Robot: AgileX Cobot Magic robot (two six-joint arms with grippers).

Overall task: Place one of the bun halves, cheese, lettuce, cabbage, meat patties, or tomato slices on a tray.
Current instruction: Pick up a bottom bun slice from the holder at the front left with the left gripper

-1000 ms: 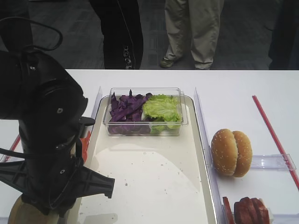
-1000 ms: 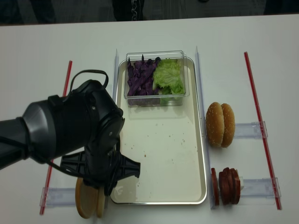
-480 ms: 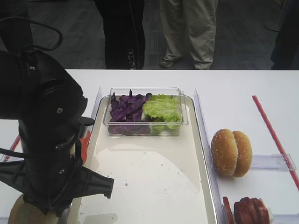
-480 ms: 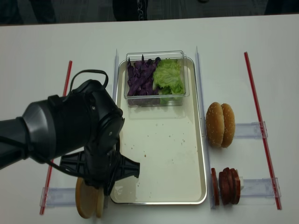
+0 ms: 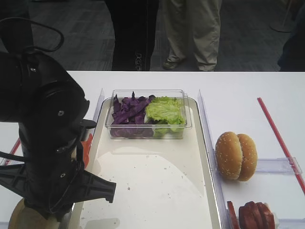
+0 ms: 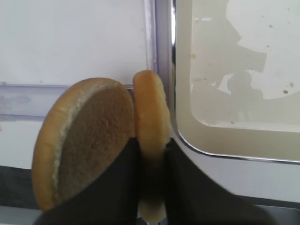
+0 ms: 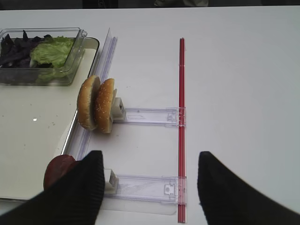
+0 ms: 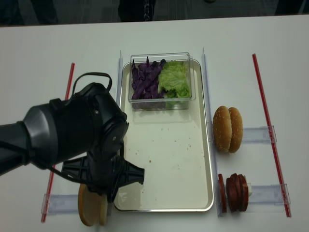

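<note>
Two bun halves stand on edge in a clear holder left of the tray (image 6: pixel 234 140). My left gripper (image 6: pixel 151 143) is shut on the right bun half (image 6: pixel 150 103), one finger on each face. The other bun half (image 6: pixel 84 140) leans against it on the left. From above, the black left arm (image 8: pixel 82 140) and gripper are in the way, and only the bun halves' (image 8: pixel 91 210) lower edges show. My right gripper (image 7: pixel 150 154) hangs open over the table, next to the meat patties (image 7: pixel 56 166). The tray (image 8: pixel 169 159) holds only crumbs and a tub.
A clear tub at the tray's far end holds purple cabbage (image 8: pixel 145 79) and lettuce (image 8: pixel 175 78). Sesame buns (image 8: pixel 228 128) and meat patties (image 8: pixel 234 192) stand in clear holders right of the tray. Red strips (image 8: pixel 268 121) run down both sides. People stand behind the table.
The left arm has stayed over the bun halves, and the pair below it looks slightly narrower. The people at the back have shifted.
</note>
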